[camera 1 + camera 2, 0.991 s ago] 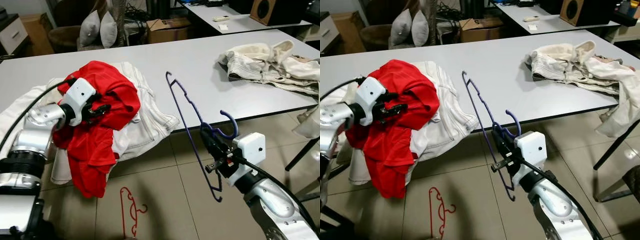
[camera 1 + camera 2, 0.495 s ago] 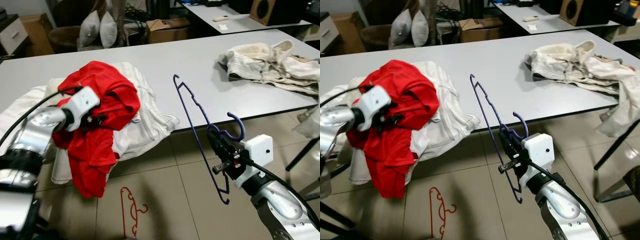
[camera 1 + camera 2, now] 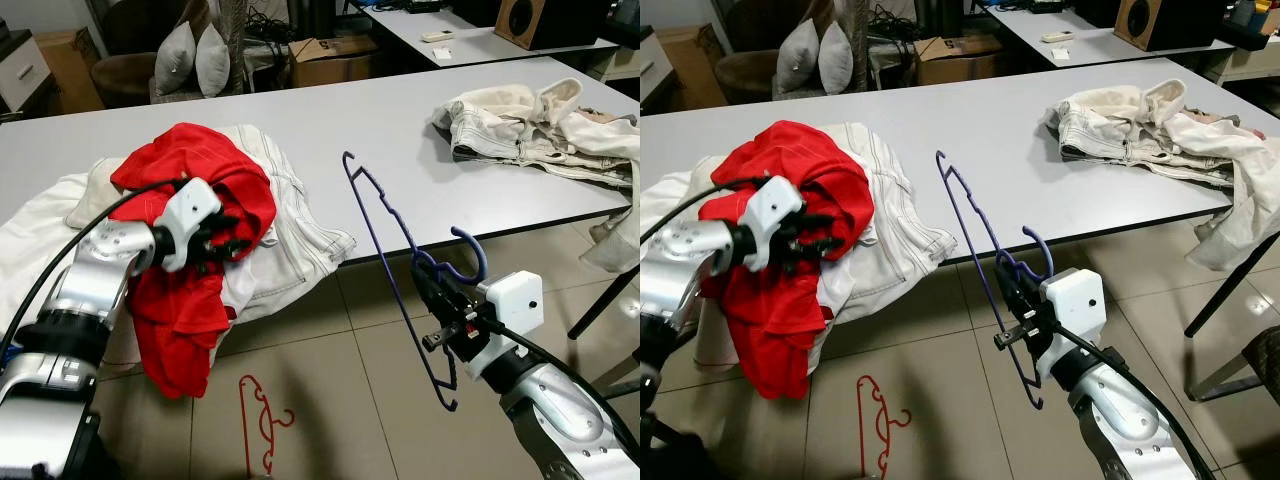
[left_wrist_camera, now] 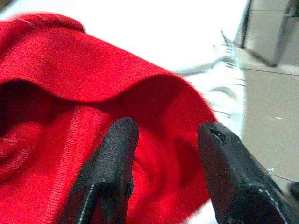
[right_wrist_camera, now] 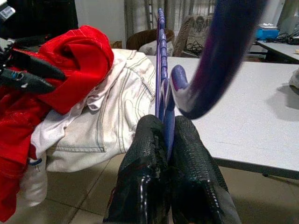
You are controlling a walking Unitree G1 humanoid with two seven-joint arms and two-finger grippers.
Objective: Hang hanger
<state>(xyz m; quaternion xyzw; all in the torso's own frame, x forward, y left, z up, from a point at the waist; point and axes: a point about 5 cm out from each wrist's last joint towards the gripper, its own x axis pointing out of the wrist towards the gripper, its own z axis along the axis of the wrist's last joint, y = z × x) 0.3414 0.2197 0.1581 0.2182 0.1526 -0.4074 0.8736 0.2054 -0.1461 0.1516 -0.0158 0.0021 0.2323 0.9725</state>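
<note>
Right gripper (image 3: 437, 305) is clamped tight on the blue hanger (image 3: 395, 262), pinched at the neck just below the hook, as confirmed in the right wrist view where both fingers (image 5: 145, 154) are pressed against the blue wire. Hanger is held upright and tilted, out in front of the table edge (image 3: 520, 228), above the tiled floor.

Left gripper (image 3: 222, 243) is spread, fingers (image 4: 114, 154) laid against the red garment (image 3: 190, 250); no cloth is seen pinched between them. Red garment is draped over the white jeans (image 3: 285, 215) at the table's near-left edge, partly hanging off.

Judged step: garment is about to be grabbed so the hanger can be fed into it.

Risks:
- Thin wire is pinched at a single point, so the hanger could pivot in the grip if an arm of it snags on fabric.
- Only a loose fold may be caught by the left gripper; the collar opening cannot be located in these views.
- Pile overhangs the edge; a pull on the red cloth could drag the jeans off the table.
- A red hanger (image 3: 262, 420) lies on the floor below, and a second clothes heap (image 3: 530, 130) sits well apart at far right; neither is involved.
</note>
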